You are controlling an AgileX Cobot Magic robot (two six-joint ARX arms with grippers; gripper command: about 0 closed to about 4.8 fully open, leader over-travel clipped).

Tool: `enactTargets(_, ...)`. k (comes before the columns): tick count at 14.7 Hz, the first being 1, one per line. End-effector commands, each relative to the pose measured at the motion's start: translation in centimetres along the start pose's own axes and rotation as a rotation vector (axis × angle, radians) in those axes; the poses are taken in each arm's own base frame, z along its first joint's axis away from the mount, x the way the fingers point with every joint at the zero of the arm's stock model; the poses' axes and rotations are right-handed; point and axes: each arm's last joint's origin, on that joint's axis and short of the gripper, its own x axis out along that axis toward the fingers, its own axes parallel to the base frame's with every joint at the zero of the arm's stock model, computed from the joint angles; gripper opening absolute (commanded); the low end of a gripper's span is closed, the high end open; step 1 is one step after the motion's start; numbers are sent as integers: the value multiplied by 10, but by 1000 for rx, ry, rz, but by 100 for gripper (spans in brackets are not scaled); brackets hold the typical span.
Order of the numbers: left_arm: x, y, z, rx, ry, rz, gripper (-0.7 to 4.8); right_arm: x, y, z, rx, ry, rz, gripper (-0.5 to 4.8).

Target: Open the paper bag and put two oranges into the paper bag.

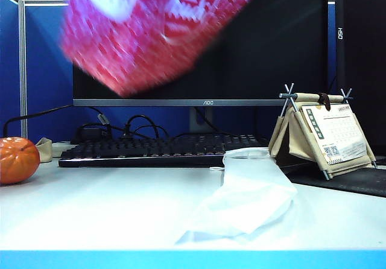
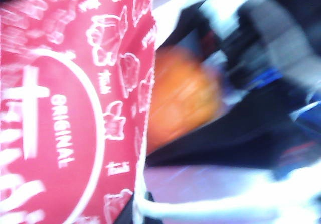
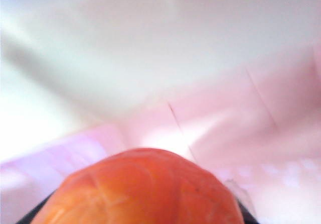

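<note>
Filling the right jaws, an orange (image 3: 140, 191); left jaws holding a red snack bag.

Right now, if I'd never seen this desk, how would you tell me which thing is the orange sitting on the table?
Start at the big black monitor at the back, then drop to the black keyboard below it. Follow the keyboard to its left end and past it to the far left edge of the white table: the orange sits there. It is the only round, glossy, bright orange thing on the tabletop, unlike the limp white plastic bag to the right.
</note>
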Motion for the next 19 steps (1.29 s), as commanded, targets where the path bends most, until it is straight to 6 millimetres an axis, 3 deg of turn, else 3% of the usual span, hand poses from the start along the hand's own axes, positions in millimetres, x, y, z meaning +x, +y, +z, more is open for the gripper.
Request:
enactTargets(1,-13,-11,13,16,-81,-100,-4,-1,0,3,-11,-27,14,-4)
enactTargets(3,-12,-11,13,-2,-82,-129,-4,-1,1,8,-27,-68,27,76)
enactTargets(5,-13,-13,16,-15,-108,-217,-4,-2,1,12,-22,-114,41,111)
enactTargets(7,-14,-13,19,-22,-127,-225,-4,-3,2,14,-24,-129,62,228)
enactTargets(8,-14,-13,19,-24,-131,-234,-4,-4,3,15,-6,-136,63,312)
enactTargets(10,-14,-12,19,-25,-131,-230,-4,-9,5,17,-1,-147,80,375)
enactTargets(11,-13,-12,19,-27,-130,-226,-4,-13,7,18,11,-156,83,451)
enactTargets(12,-11,-11,19,-37,-126,-220,-4,-17,8,20,26,-167,84,479)
enactTargets(19,-6,-6,21,-57,-134,-165,-4,-43,17,25,19,-217,62,479)
